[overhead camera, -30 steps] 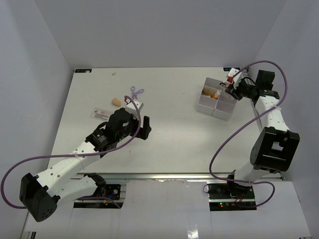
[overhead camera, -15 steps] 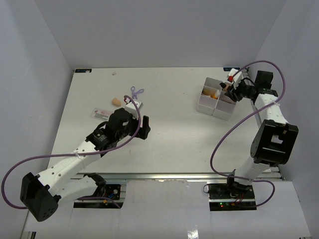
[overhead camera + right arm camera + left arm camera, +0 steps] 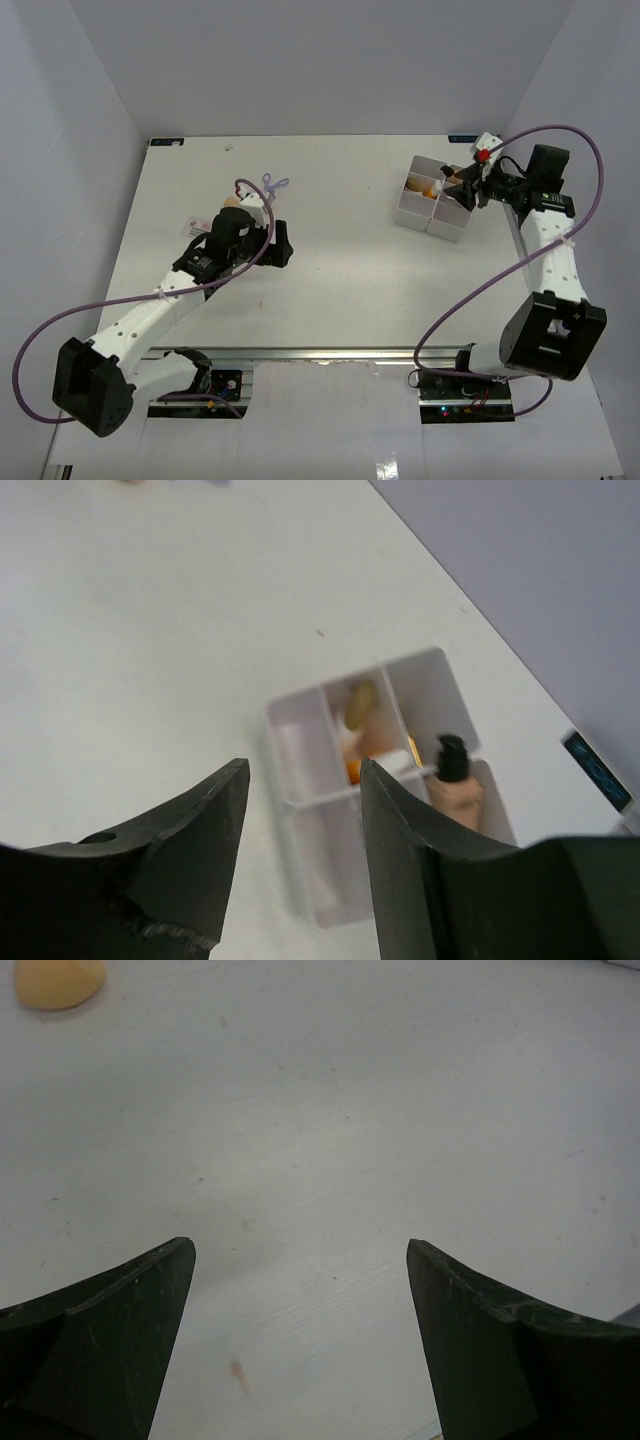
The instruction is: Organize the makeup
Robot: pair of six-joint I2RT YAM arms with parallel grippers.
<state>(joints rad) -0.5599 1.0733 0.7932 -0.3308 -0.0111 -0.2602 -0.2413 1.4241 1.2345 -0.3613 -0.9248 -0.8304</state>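
Near tray (image 3: 410, 218) edge, right gripper (image 3: 459, 182) agape

A robot test lab: bare white table (image 3: 350, 270), plain grey panels (image 3: 330, 60) around, aluminium mounting rail (image 3: 340, 353).

I'm seeing the white plastic six-compartment tray (image 3: 410, 214) on the white table (image 3: 350, 280). A beige dark-capped bottle (image 3: 455, 785) sits in one compartment, an orange tube (image 3: 432, 187) in another. Well left of the tray: purple looped tool (image 3: 272, 183), then beige egg sponge (image 3: 232, 203), with the pink flat packet (image 3: 200, 228) furthest off.
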